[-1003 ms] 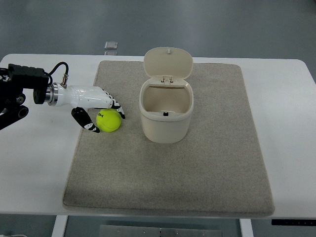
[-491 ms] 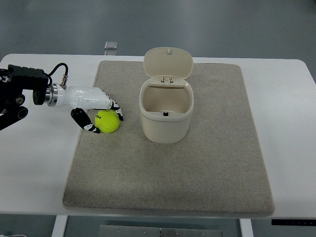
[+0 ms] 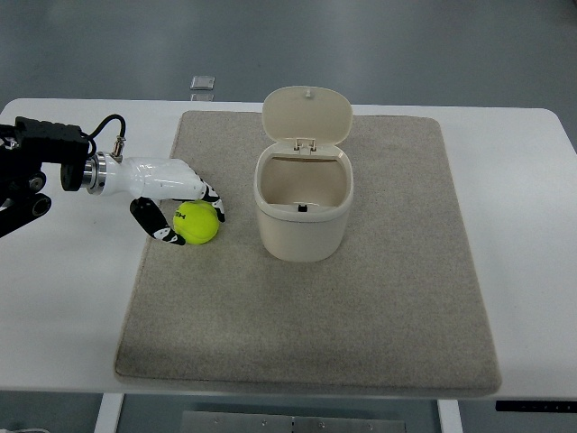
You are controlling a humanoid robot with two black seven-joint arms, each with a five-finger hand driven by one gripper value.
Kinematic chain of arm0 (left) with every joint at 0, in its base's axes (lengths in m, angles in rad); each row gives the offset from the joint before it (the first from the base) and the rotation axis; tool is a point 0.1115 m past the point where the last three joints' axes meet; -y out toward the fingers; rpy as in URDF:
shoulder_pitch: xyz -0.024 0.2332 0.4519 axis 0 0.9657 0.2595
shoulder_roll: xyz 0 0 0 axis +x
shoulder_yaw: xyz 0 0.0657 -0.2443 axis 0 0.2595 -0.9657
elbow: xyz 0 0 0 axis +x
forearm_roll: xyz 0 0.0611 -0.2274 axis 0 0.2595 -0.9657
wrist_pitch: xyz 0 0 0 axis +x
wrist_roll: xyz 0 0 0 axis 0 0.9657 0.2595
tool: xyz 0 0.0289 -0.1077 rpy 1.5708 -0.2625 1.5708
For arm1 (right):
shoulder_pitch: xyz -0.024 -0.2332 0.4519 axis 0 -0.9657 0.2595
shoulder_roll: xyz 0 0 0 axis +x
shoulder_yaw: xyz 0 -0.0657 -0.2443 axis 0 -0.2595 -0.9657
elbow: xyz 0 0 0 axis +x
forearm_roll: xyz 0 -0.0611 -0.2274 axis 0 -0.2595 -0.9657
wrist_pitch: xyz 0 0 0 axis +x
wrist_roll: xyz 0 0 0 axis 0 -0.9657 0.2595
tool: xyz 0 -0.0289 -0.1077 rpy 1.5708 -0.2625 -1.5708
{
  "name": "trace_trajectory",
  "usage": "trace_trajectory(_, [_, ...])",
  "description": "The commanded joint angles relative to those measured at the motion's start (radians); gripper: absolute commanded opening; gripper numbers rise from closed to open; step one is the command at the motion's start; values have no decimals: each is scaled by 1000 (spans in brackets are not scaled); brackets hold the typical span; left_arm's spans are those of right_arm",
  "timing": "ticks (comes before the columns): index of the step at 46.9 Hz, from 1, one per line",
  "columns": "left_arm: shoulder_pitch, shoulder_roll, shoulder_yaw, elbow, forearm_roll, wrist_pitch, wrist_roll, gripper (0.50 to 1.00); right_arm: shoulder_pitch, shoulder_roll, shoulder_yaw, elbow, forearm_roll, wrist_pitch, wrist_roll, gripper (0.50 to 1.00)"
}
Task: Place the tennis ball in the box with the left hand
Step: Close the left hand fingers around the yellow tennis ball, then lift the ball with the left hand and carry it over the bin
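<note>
A yellow-green tennis ball lies on the grey mat, left of the box. The box is a cream bin standing upright mid-mat, its hinged lid tipped open at the back. My left hand comes in from the left edge, white with black-tipped fingers. Its thumb sits at the ball's lower left and its fingers curl over the ball's top right, closed on it. The ball still rests on the mat. The right arm is not in view.
The mat lies on a white table. A small grey object sits at the table's far edge, behind the mat. The left arm's black wrist joint and cable lie over the table's left side.
The fingers have drawn in a little tighter around the ball, and the ball has shifted slightly left toward the palm. The box has not moved.
</note>
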Motion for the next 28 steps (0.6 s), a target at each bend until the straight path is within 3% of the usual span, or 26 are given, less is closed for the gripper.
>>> trace_trajectory(1, [-2,10,-1,-10,25,-1,0,500,0,0,0,0,0,0,0,901])
trace_trajectory(9, [-13,88,-11,-95,54,16,-3,500,0,0,0,0,0,0,0,901])
trace_trajectory(28, [-56,295,-13,-292,54,246,-26,500,0,0,0,0,0,0,0,901])
